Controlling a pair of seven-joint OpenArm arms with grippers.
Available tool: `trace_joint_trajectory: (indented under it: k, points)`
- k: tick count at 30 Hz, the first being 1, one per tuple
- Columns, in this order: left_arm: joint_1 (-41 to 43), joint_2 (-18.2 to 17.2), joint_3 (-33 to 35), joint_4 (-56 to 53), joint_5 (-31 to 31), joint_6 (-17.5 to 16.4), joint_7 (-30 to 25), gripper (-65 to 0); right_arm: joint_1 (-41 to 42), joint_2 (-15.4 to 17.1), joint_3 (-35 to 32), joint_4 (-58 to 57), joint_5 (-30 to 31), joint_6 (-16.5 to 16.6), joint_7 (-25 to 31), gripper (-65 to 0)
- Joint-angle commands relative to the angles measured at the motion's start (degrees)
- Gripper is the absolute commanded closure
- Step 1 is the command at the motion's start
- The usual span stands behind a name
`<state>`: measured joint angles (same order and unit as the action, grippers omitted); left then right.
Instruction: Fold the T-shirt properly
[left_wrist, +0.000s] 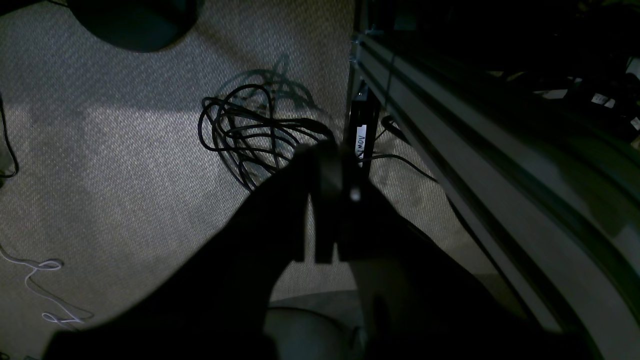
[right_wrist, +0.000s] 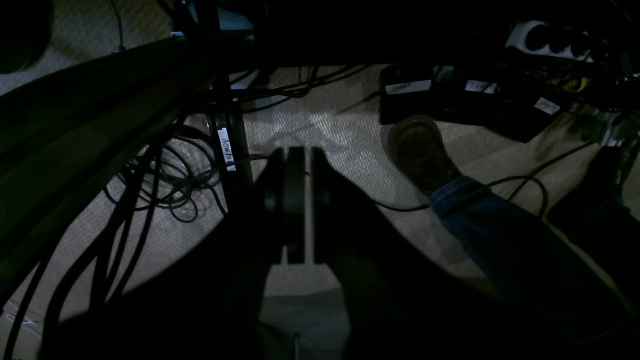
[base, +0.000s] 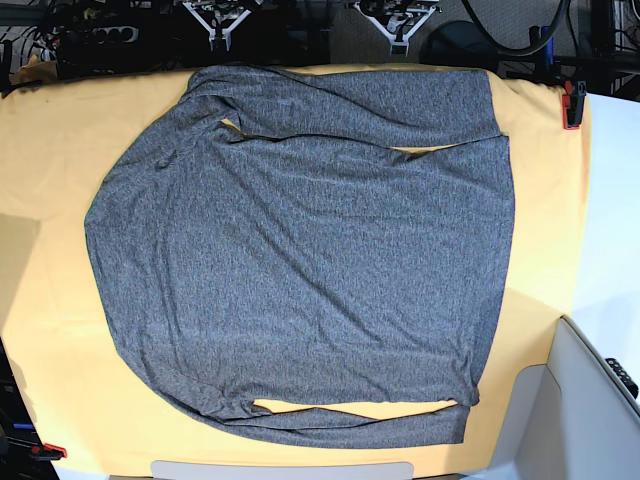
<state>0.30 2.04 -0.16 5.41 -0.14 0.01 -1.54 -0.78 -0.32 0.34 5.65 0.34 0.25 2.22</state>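
The T-shirt (base: 310, 250), dark heathered grey, lies spread flat on the yellow-orange cloth (base: 50, 150) in the base view. A sleeve along its far edge lies beside the body, and so does a sleeve along its near edge. Slivers of yellow show between both sleeves and the body. Neither gripper is over the shirt. In the left wrist view my left gripper (left_wrist: 327, 150) hangs shut and empty above carpet. The right wrist view shows my right gripper (right_wrist: 296, 152) shut and empty above the floor too. The shirt appears in neither wrist view.
Red clamps (base: 572, 105) (base: 48, 451) pin the cloth at the far right and near left corners. A white-grey housing (base: 590, 400) sits at the near right. Below lie coiled black cables (left_wrist: 250, 135), a metal frame rail (left_wrist: 450, 130), a power strip (right_wrist: 550, 37) and a person's shoe (right_wrist: 417, 147).
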Motion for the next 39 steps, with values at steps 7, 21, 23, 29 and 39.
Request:
trace_joint_trajectory:
  k: [7,21,23,29,39]
  points:
    - [-0.16,0.02,-0.06,0.17,0.36,-0.05,-0.17,-0.4,0.03,0.01,0.23,0.37,0.06,0.23,0.64,-0.2]
    - [16.8,0.02,-0.14,27.16,0.1,-0.05,0.0,0.0,-18.17,0.54,0.23,27.8,-0.12,-0.12,0.37,0.0]
    - [20.32,0.11,-0.14,32.44,0.01,-0.05,0.35,0.0,-21.69,1.5,0.23,33.16,-0.21,-0.12,0.46,0.0]
    - [31.84,0.29,0.03,50.19,0.01,-0.14,0.44,0.0,-34.43,3.97,-0.12,52.59,-0.21,0.06,0.11,0.0]
    - [53.2,-2.79,10.32,83.43,0.01,-0.14,5.63,0.0,-53.07,10.65,0.32,84.68,0.14,0.41,0.2,0.0]
